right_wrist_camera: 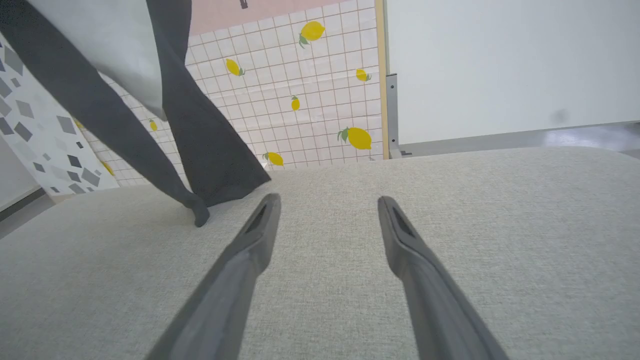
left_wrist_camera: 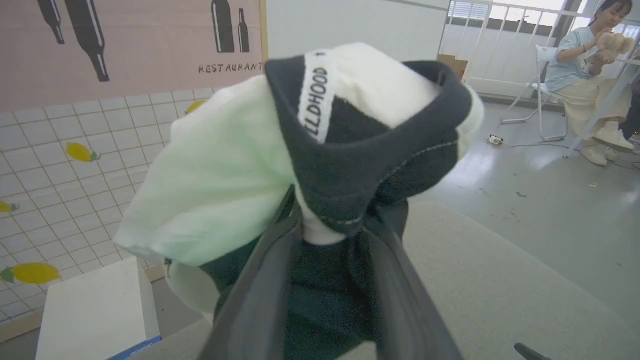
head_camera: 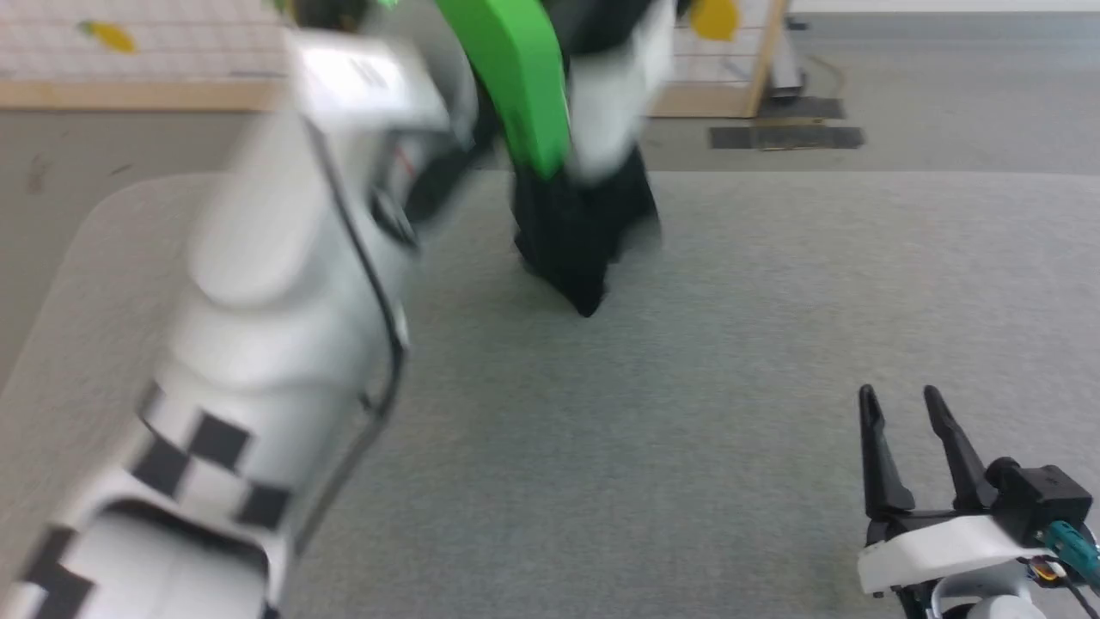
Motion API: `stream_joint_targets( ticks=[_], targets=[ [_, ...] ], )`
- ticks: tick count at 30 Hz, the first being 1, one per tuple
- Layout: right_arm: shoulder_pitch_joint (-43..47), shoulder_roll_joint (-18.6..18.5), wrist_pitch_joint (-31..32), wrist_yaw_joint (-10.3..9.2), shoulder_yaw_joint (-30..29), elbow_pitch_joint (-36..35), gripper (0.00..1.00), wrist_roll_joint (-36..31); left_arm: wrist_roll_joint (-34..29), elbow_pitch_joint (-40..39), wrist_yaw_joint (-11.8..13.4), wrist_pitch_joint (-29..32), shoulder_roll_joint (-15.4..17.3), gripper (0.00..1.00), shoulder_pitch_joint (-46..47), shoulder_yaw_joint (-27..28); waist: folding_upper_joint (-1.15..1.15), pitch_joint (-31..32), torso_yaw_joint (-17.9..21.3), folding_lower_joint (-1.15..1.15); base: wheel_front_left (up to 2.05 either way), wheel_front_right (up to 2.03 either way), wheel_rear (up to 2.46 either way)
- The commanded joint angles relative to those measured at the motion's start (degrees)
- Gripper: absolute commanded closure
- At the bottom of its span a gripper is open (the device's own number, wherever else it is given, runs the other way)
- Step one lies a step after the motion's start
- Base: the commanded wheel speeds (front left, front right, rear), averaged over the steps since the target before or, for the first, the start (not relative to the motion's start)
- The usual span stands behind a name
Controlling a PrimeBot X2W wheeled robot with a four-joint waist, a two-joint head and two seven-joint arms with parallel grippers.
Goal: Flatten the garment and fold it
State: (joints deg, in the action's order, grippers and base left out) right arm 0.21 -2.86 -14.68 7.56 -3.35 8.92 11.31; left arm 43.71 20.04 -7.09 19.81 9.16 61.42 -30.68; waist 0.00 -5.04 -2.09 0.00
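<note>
The garment point(left_wrist_camera: 350, 165), a black-and-white T-shirt with a lettered white band, hangs bunched from my left gripper point(left_wrist_camera: 332, 217), which is shut on a fold of it. In the head view my pale left forearm point(head_camera: 275, 284) rises blurred at the left, and the garment point(head_camera: 576, 232) dangles from above with its black tip just over the grey table point(head_camera: 687, 413). In the right wrist view the garment's point(right_wrist_camera: 205, 145) lowest black point meets the cloth surface. My right gripper point(head_camera: 900, 397) rests low at the near right, open, with nothing between its fingers point(right_wrist_camera: 245, 260).
A person sits on a white chair point(left_wrist_camera: 545, 95) across the floor, beyond the table's far side. A lemon-patterned tiled panel point(right_wrist_camera: 310, 100) stands behind the table, and a white box point(left_wrist_camera: 95, 310) lies beside it. The table's far edge point(head_camera: 859, 174) runs across the head view.
</note>
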Motion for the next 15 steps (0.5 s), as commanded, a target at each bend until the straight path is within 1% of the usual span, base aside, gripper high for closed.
stream_joint_targets(
  ticks=[1,7,9,13,15],
  targets=[
    [0.6,0.0,-0.3,-0.08,-0.4,-0.3,0.0,0.4,0.6,0.6,-0.4,0.3,-0.1,1.0,-3.4,-1.2,0.0,1.4,3.4,0.0,0.0,0.0,0.0],
    [0.8,0.0,-0.3,-0.08,-1.6,-1.2,0.0,0.0,2.1,5.3,-0.4,2.5,-1.2,1.0,-14.8,-8.6,0.0,-0.2,4.4,0.0,0.0,0.0,0.0],
    [0.9,0.0,-0.3,-0.08,-1.7,-1.4,0.0,-0.2,3.4,7.3,-0.4,4.3,-1.5,1.0,-18.6,-11.5,0.0,-0.6,4.5,0.0,0.0,0.0,0.0],
    [1.0,0.0,-0.3,-0.08,-1.7,-1.5,0.0,-0.3,3.6,11.4,-0.4,9.2,-0.6,1.0,-24.0,-18.1,0.0,-1.0,4.4,0.0,0.0,0.0,0.0],
    [1.0,0.0,-0.3,-0.08,-1.3,-1.4,0.0,-0.4,4.7,12.8,-0.4,12.2,-0.1,1.0,-26.2,-20.4,0.0,-0.8,4.4,0.0,0.0,0.0,0.0]
  ],
)
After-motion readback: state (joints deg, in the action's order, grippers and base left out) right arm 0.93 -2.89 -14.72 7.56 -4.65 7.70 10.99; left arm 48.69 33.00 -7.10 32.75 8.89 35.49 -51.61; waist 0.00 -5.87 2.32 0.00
